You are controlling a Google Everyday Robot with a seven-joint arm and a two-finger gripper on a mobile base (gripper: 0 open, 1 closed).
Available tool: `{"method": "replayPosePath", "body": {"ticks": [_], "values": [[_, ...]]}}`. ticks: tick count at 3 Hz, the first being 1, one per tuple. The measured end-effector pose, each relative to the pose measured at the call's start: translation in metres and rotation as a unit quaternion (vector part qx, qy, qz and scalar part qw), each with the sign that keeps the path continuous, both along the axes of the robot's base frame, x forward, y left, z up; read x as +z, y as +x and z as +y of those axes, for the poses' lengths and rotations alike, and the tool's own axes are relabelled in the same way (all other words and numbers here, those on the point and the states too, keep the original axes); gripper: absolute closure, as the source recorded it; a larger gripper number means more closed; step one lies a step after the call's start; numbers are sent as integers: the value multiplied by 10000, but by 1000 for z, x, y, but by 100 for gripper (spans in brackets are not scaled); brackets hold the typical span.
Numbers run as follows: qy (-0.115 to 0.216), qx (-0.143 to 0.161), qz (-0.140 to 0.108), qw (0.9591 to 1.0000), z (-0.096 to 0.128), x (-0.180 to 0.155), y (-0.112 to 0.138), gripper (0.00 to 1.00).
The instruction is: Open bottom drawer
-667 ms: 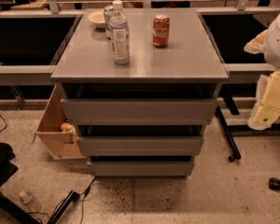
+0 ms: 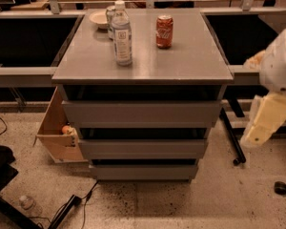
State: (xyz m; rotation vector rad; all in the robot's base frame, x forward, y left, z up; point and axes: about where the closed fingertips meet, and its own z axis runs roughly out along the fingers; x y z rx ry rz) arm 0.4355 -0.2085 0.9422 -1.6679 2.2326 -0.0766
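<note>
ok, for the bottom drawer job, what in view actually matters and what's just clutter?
Job: bottom drawer; gripper, hanging right of the cabinet, clear of it.
Lying about: water bottle, red can, bowl on the cabinet top; wooden box at its left.

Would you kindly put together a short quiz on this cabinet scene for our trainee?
1. True or false: the bottom drawer stands pulled wide open.
2. Where is the pincer? A) right of the cabinet, clear of it B) directly above it C) tucked underneath it
3. Fill in: near the water bottle stands a red ____.
Key: 1 false; 2 A; 3 can.
</note>
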Motion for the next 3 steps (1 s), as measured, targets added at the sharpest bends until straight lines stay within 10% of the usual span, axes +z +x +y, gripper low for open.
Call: {"method": "replayPosePath", "body": {"ticks": [3], "values": [[-296, -564, 327, 9974, 2, -226, 27, 0]]}}
